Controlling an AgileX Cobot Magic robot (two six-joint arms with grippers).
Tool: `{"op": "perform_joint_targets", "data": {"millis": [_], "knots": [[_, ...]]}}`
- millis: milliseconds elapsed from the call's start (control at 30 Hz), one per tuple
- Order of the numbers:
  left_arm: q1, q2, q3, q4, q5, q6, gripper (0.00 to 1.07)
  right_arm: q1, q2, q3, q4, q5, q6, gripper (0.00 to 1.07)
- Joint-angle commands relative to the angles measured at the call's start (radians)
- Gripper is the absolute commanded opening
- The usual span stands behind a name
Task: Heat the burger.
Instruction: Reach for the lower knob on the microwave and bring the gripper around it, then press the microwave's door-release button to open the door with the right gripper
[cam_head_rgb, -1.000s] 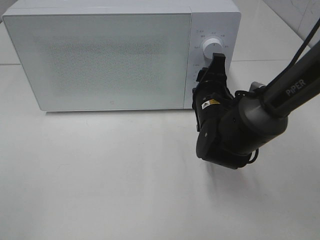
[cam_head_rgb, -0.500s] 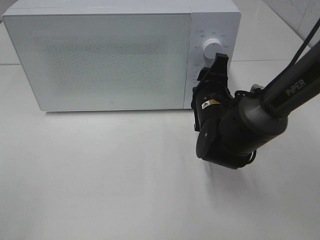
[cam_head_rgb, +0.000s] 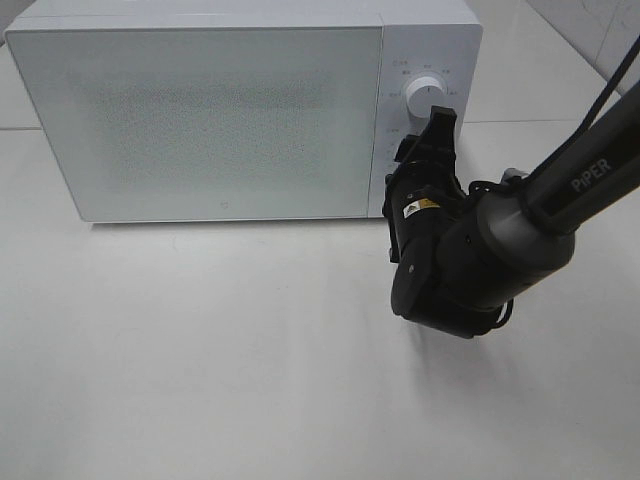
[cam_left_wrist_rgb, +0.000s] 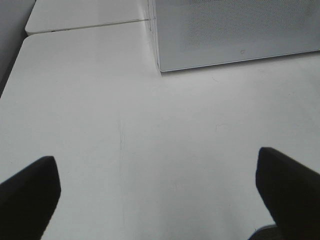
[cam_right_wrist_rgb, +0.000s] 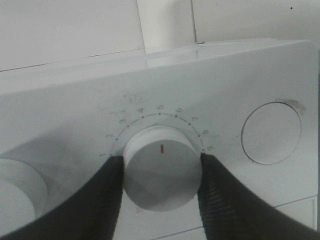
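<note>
In the left wrist view only, the left gripper (cam_left_wrist_rgb: 156, 162) is seen with its fingers spread wide over the bare table (cam_left_wrist_rgb: 125, 100), with nothing between them. In the exterior view the microwave (cam_head_rgb: 200, 120) is shown with its door closed. The burger is seen in no view, so its position cannot be told. On the control panel (cam_head_rgb: 455, 50) 1 knob (cam_head_rgb: 425, 96) is visible, and the right gripper (cam_head_rgb: 440, 118) is set just below it, hiding what it holds. This is shown by the right wrist view: the dial (cam_right_wrist_rgb: 160, 172) is clamped between both fingers (cam_right_wrist_rgb: 95, 200). Numerals (cam_right_wrist_rgb: 160, 107) 1 to 9 are printed around the dial, and a red mark (cam_right_wrist_rgb: 161, 148) is carried on its face. On the right arm (cam_head_rgb: 520, 240) the lettering (cam_head_rgb: 590, 172) "PiPER" is read.
</note>
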Motion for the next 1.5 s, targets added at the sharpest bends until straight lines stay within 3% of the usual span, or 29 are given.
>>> {"op": "perform_joint_targets", "data": {"millis": [33, 400, 467, 667, 867, 1233, 1433, 1500], "knots": [[0.001, -0.022, 0.003, 0.001, -0.012, -0.004, 1.00, 0.006, -0.008, -0.014, -0.053, -0.108, -0.032, 0.35], [0.001, -0.022, 0.003, 0.001, -0.012, -0.004, 1.00, 0.006, -0.008, -0.014, 0.027, -0.108, -0.076, 0.46], [0.001, -0.022, 0.003, 0.001, -0.012, -0.004, 1.00, 0.006, -0.008, -0.014, 0.041, -0.108, -0.089, 0.57], [0.001, -0.022, 0.003, 0.001, -0.012, -0.004, 1.00, 0.007, -0.014, -0.014, 0.036, -0.104, -0.127, 0.73], [0.001, -0.022, 0.003, 0.001, -0.012, -0.004, 1.00, 0.009, -0.049, 0.013, -0.010, -0.088, -0.187, 0.75], [0.001, -0.022, 0.003, 0.001, -0.012, -0.004, 1.00, 0.020, -0.211, 0.213, -0.130, 0.150, -0.283, 0.75], [0.001, -0.022, 0.003, 0.001, -0.012, -0.004, 1.00, 0.018, -0.356, 0.316, -0.196, 0.305, -0.481, 0.75], [0.001, -0.022, 0.003, 0.001, -0.012, -0.004, 1.00, 0.017, -0.450, 0.347, -0.196, 0.443, -0.665, 0.75]]}}
